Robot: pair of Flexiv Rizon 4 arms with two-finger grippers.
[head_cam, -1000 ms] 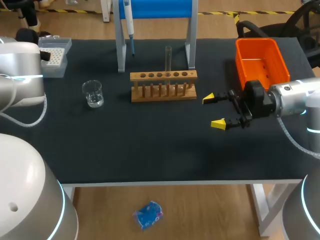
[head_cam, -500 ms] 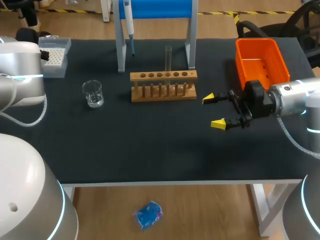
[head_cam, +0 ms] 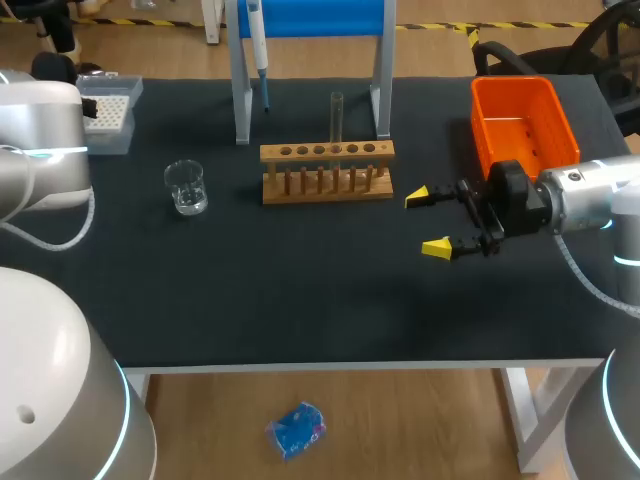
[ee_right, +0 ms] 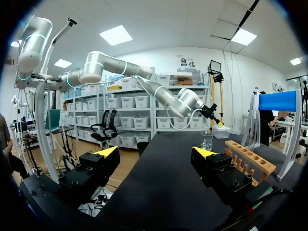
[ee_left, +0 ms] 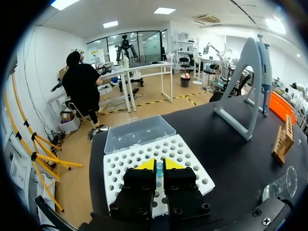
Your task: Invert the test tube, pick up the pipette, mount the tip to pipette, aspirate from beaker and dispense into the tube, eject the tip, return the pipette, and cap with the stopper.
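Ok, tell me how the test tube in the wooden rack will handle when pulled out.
The test tube looks like thin clear glass: probably light, slick, fragile under a hard pinch. Tall and narrow, it needs the rack to stand; laid flat it would likely roll.

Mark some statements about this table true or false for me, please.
The glass test tube stands upright in the wooden rack. True.
The right gripper holds the clear glass beaker. False: it is open, empty, far from it.
The white-and-blue pipette hangs on the grey stand. True.
The orange plastic bin sits beside the beaker. False: it sits far off, near the right gripper.
The left gripper is shut on a blue pipette tip over the white tip box. True.
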